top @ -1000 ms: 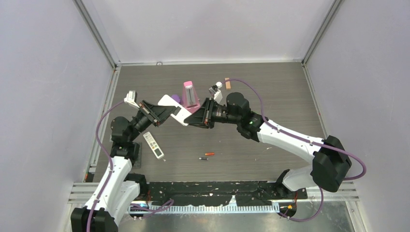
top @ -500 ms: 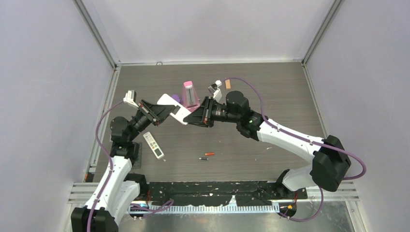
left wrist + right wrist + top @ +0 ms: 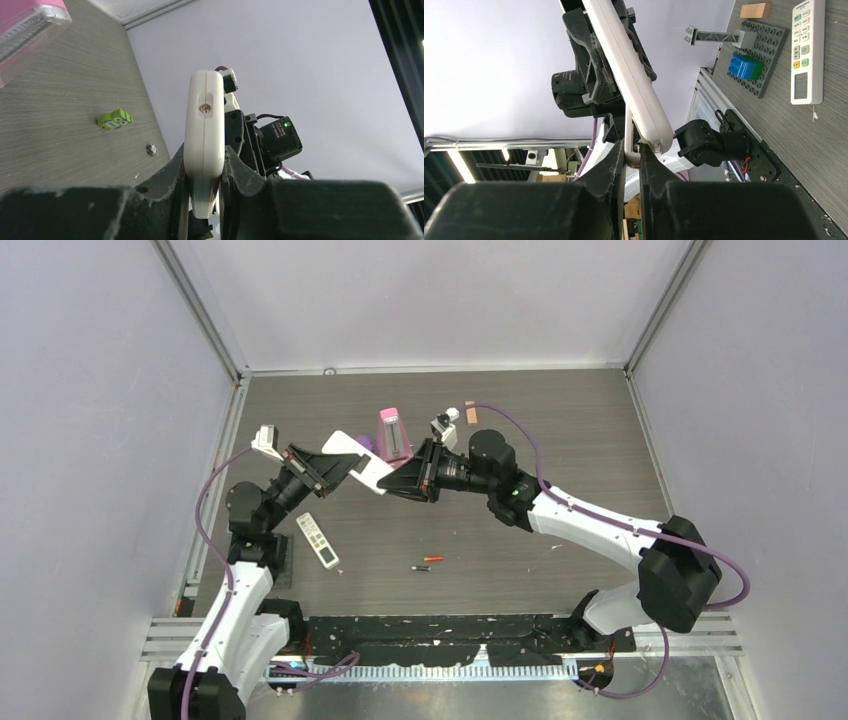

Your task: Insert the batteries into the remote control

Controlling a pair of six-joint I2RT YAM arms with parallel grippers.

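Barely anything shifts from above: the slim white plastic remote control [image 3: 352, 458] has crept slightly left and is held above the grey wood-grain counter [image 3: 560, 440]. Loading looks not yet begun, since the tiny red-orange and dark cylindrical batteries [image 3: 430, 562] lie near the middle, well apart from it. Both arms reach inward with bent elbows, wrists facing each other.

From the left wrist, the left end effector [image 3: 205, 162] clamps the remote's sides.

From the right wrist, the right end effector [image 3: 632, 150] pinches a thin white edge at the remote's end, probably its cover.
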